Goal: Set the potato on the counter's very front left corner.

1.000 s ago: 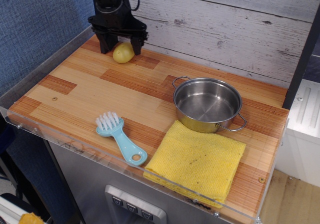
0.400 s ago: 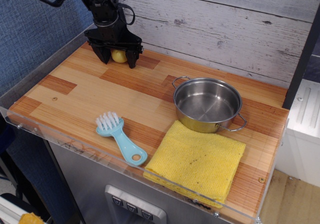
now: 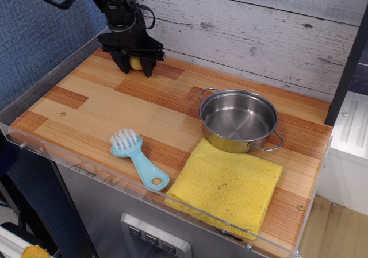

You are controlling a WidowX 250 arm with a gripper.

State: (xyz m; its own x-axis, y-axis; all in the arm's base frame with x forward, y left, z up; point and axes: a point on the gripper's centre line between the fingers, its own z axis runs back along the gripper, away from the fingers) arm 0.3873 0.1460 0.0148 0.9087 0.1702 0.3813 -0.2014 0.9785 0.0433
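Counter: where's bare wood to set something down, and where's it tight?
Most of the counter left half is bare: from the gripper, jaws around the potato at the back, down to the front left corner, bordered by the brush. Another bare strip runs behind the pot. Front right is crowded: pot with the yellow cloth right against it.

Striped light and reddish-brown counter point(image 3: 98, 106); pale-yellow potato point(image 3: 135, 63) in a black gripper point(image 3: 135, 67); steel pot point(image 3: 238, 120), yellow cloth point(image 3: 225, 186), light-blue brush point(image 3: 138, 158) (white bristles).
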